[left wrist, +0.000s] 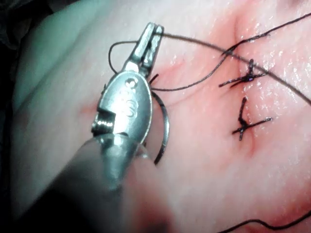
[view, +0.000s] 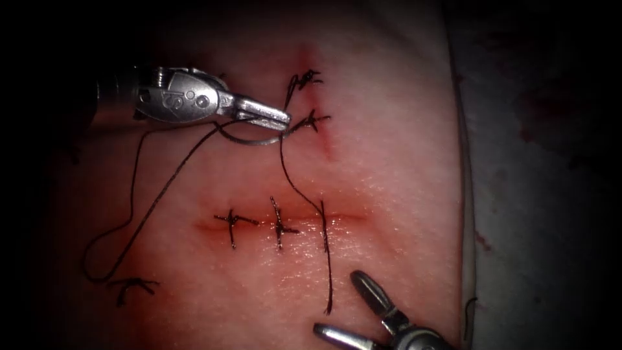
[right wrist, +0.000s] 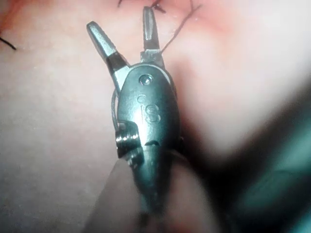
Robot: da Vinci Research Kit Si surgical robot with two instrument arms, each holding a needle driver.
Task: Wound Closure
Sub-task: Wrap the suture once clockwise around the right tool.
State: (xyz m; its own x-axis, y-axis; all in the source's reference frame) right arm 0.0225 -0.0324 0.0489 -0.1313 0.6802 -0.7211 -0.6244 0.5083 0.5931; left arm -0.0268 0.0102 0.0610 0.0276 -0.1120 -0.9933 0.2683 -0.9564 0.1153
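Observation:
My left tool is above the horizontal cut, just left of the short upper cut. Its jaws are shut on the black thread. The needle arcs under the jaws, out of the tissue. Black thread trails from it down to the left in a long loop. Another strand runs down to the rightmost stitch, and its tail ends near my right tool. That tool is below the cut, open and holding nothing.
Two knotted stitches cross the horizontal cut, and two knots sit on the upper cut. A loose knot of thread lies at the lower left. The tissue's right edge meets a grey cloth.

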